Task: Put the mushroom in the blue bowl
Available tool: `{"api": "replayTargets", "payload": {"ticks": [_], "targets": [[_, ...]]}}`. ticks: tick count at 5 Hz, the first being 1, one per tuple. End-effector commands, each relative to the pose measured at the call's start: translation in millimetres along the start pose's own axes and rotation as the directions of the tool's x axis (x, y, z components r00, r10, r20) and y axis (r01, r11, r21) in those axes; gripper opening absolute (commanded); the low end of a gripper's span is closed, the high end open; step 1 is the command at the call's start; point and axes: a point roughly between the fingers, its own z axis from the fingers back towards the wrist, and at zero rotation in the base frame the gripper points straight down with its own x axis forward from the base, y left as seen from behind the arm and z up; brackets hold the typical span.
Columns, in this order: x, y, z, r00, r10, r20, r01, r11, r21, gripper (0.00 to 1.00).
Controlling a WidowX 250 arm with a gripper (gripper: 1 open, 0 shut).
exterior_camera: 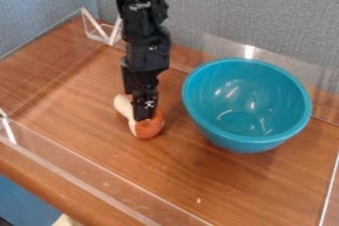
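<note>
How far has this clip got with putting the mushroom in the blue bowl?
Early stage. Done: the gripper is down right over the mushroom, which lies on the wooden table left of the blue bowl. In hand: jaws open, apparently lining up a grasp; no grip shows. Left: close on the mushroom, lift it, carry it across to the bowl, which holds nothing, and release.

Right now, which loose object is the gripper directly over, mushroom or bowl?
The mushroom: small, orange-capped, under the gripper. The blue bowl sits apart to its right.

mushroom (pixel 143 124): orange-brown cap, cream stem, lying directly under gripper (pixel 143 111)
blue bowl (pixel 247 103): teal, upright, right of gripper
</note>
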Motion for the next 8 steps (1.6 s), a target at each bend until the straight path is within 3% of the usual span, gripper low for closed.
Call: {"api": "replayTargets", "payload": {"ticks": [1,2,6,8], "targets": [[0.8,4,3.2,1.000,-0.004,0.011,0.004,1.000,0.021,0.00],[-0.1,4,4.8,1.000,-0.012,0.010,0.012,1.000,0.021,0.00],[-1.6,7,45.4,0.999,-0.006,0.034,0.004,0.999,0.044,0.00],[4.9,4,63.2,0.999,-0.026,0.046,0.023,0.998,0.063,0.00]]}}
